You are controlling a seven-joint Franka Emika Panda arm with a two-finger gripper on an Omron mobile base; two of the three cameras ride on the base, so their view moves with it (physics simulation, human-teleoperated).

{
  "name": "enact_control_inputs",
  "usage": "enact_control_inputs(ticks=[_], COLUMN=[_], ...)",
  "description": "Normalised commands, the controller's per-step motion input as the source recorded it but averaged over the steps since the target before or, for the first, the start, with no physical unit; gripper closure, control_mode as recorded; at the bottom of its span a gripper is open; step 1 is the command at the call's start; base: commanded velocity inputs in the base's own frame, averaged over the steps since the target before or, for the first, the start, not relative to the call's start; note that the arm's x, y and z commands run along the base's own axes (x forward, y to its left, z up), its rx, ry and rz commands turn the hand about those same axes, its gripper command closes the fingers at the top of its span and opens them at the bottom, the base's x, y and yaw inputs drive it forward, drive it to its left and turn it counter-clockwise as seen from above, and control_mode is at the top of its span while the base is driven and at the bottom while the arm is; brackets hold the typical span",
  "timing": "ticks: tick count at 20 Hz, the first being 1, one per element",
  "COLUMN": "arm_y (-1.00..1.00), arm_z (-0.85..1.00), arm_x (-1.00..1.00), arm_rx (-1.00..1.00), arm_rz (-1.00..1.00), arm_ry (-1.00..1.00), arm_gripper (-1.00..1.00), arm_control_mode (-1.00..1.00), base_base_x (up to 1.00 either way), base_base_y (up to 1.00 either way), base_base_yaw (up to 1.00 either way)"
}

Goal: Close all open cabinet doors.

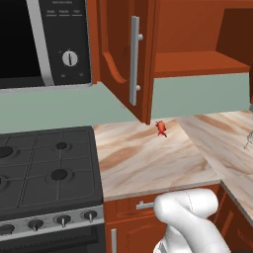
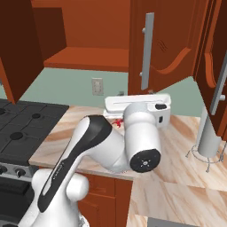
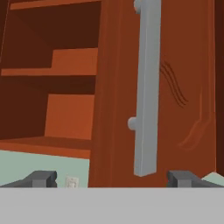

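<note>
Cabinet doors first: one cabinet door [image 3: 175, 87] hangs wide open, swung out from the wall cabinet so its long grey handle [image 3: 146, 87] runs down the middle of the hand view. That same door sits at about 1 o'clock in the right base view, above the counter [image 2: 177, 177]. The other door [image 1: 123, 54] stands out edge-on at 12 o'clock in the left base view, just right of the microwave [image 1: 44, 39].

Between them the bare shelf [image 2: 84, 57] is exposed, so I'd say neither is shut yet. Looks like the hand is aimed straight at the handle side so it can shove that door home.

The claw [image 3: 111, 179] is spread wide, tips [image 3: 41, 178] far apart at 6 o'clock, holding nothing and touching nothing.

Around it: a stove [image 1: 44, 168] at 8 o'clock in the left view, a little red thing [image 1: 161, 127] on the counter under the door, and a wall outlet [image 2: 97, 86]. A grey post on a wire stand [image 2: 208, 133] stands at 3 o'clock near a further door [image 2: 217, 66], which might crowd a wide swing.
</note>
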Motion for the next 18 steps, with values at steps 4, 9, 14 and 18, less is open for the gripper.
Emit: enact_control_inputs(ticks=[4,9,14,18], arm_y=[-0.3,-0.4,-0.3,-0.05], arm_z=[0.0,0.0,0.0,0.0], arm_x=[0.15,0.0,0.01,0.16], arm_rx=[0.0,0.0,0.0,0.0], arm_rz=[0.09,0.15,0.16,0.09], arm_ry=[0.0,0.0,0.0,0.0], arm_gripper=[-1.0,-1.0,-1.0,-1.0], arm_control_mode=[-1.0,-1.0,-1.0,-1.0], base_base_x=[0.0,0.0,0.0,0.0], base_base_y=[0.0,0.0,0.0,0.0], base_base_yaw=[0.0,0.0,0.0,0.0])
